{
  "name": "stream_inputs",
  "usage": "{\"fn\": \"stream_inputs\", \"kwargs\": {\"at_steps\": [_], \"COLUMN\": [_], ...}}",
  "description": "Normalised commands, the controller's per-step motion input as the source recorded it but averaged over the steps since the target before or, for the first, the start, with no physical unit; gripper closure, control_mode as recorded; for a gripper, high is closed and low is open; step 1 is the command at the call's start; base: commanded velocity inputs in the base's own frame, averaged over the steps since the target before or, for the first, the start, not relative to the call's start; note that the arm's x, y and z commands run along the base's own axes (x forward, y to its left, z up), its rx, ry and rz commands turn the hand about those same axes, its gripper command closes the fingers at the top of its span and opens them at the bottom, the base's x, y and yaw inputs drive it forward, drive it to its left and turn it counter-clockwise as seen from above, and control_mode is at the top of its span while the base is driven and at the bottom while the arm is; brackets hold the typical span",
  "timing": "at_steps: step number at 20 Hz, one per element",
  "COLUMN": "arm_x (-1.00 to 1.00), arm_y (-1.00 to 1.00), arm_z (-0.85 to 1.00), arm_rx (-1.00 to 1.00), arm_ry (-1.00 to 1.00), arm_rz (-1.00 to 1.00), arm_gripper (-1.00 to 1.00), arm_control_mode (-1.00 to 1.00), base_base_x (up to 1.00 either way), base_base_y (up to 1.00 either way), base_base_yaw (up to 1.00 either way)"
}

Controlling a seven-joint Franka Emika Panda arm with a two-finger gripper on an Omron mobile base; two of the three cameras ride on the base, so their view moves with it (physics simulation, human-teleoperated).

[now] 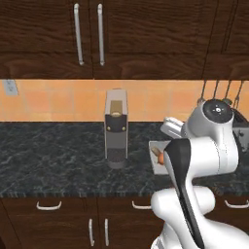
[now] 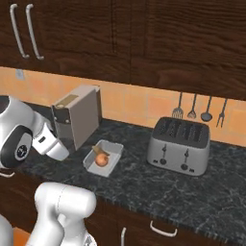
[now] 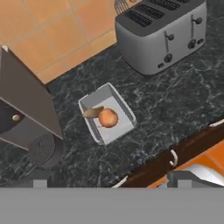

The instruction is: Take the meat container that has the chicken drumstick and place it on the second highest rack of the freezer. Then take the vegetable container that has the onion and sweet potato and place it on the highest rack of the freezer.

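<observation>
The vegetable container point(image 3: 124, 106) is a shallow grey tray on the dark stone counter, between a coffee machine and a toaster. In it lie the round onion point(image 3: 108, 117) and the tan sweet potato point(image 3: 92, 112), touching each other. My gripper point(image 3: 112, 182) hangs open above the counter's front edge, short of the tray, with nothing between its fingers. From the right base view the same tray point(image 2: 112, 150) sits just right of my hand. In the left base view my arm covers much of the tray point(image 1: 154, 146). The meat container, the chicken drumstick and the freezer are out of view.
A grey coffee machine point(image 2: 77, 115) stands left of the tray and a silver toaster point(image 2: 179, 144) to its right. Utensils point(image 2: 199, 108) hang on the orange tiled wall behind. Dark cabinets run above the counter, drawers with handles point(image 2: 161, 230) below.
</observation>
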Motion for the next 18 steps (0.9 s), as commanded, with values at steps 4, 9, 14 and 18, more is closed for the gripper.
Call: {"fn": "stream_inputs", "kwargs": {"at_steps": [4,9,14,18], "arm_x": [0.14,0.12,0.28,0.25], "arm_y": [-0.38,-0.95,-0.25,-0.14], "arm_z": [-0.29,-0.75,-0.72,-0.75], "arm_rx": [0.08,0.18,0.0,-0.02], "arm_ry": [0.0,0.15,0.02,0.0], "arm_rz": [0.0,0.09,0.04,0.04], "arm_gripper": [-1.0,-1.0,-1.0,-1.0], "arm_control_mode": [-1.0,-1.0,-1.0,-1.0], "base_base_x": [0.2,0.0,0.0,0.0], "base_base_y": [-0.19,0.0,0.0,0.0], "base_base_yaw": [0.0,0.0,0.0,0.0]}}
